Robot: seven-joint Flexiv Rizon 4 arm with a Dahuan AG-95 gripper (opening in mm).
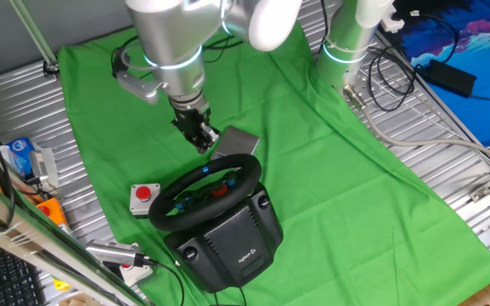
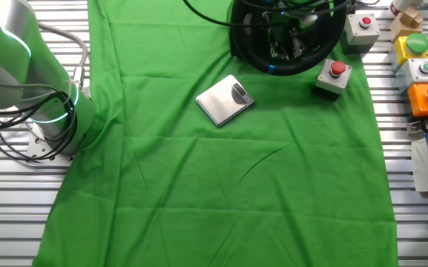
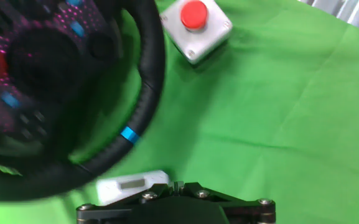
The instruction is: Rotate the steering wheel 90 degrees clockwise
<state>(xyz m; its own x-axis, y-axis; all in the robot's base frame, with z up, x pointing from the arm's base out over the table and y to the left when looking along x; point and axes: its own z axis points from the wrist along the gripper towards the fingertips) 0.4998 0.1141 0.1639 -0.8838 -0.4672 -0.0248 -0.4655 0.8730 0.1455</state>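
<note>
You have open green cloth [image 2: 221,193] across most of the tabletop, away from the steering wheel [image 1: 206,191]. Near its rim, the grey button box [image 1: 143,198] crowds one side and the flat grey plate [image 1: 234,142] lies just behind.

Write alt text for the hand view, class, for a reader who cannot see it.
A black steering wheel with a blue rim marker fills the left, blurred, above green cloth. A small grey box with a red button sits beside its rim, and a pale flat plate lies by the gripper's dark body at the bottom edge.
</note>
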